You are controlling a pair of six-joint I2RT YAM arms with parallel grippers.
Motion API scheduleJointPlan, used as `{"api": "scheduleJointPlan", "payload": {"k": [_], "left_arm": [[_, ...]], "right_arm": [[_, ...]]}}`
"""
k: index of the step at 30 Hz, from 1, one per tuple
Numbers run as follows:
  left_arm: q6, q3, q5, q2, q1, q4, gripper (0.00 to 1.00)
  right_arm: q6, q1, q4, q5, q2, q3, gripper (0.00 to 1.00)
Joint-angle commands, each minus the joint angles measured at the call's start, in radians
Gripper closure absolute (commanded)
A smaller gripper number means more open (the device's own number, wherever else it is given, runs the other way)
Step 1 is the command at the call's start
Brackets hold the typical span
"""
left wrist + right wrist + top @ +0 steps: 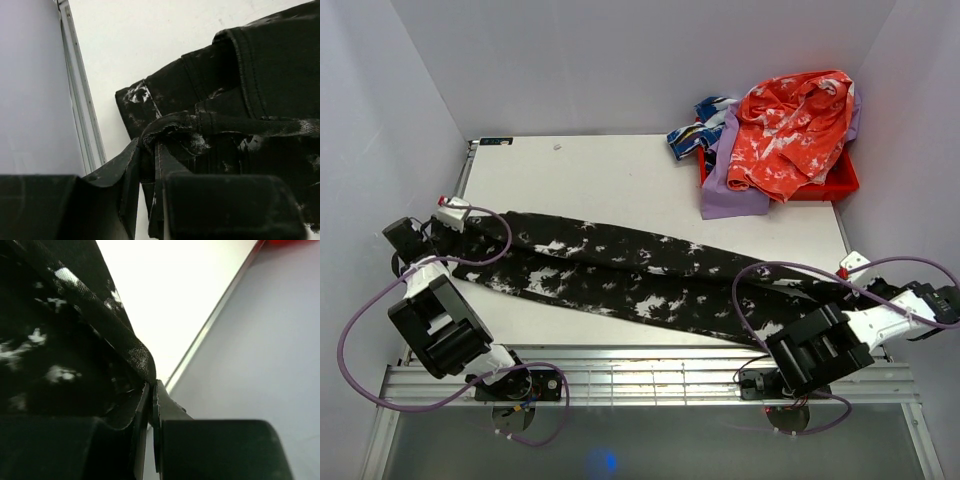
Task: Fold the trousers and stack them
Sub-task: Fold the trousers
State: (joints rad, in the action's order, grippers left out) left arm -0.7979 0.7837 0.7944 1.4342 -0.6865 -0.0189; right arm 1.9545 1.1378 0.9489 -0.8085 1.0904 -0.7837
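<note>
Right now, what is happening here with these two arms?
A pair of black trousers lies stretched across the table. The left gripper is shut on its left end, the right gripper on its right end. No fold is made yet. More clothes are heaped in a red bin at the far right.

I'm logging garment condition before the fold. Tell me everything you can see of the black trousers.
The trousers are black, heavy-looking cloth splashed with white blotches, with stitched seams visible at the left end. They lie stretched full length across the white table, slanting from far left to near right, not yet folded. The left hand is shut on one end and the right hand on the other.
</note>
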Motion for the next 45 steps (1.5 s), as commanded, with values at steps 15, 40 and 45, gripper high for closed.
{"api": "scheduleJointPlan", "payload": {"k": [15,40,45], "left_arm": [[-0.283,0.201,-0.194,0.032,-0.036,0.421,1.00],[-0.387,0.536,-0.137,0.143,0.065,1.012,0.20],[-0.196,0.445,-0.247,0.222,0.159,0.896,0.22]], "right_arm": [[0.840,0.151,0.343,0.245,-0.081,0.044,0.92],[0.089,-0.193,0.361,0.296,0.181,-0.331,0.22],[-0.335,-0.409,0.251,0.419,0.143,-0.155,0.25]]}}
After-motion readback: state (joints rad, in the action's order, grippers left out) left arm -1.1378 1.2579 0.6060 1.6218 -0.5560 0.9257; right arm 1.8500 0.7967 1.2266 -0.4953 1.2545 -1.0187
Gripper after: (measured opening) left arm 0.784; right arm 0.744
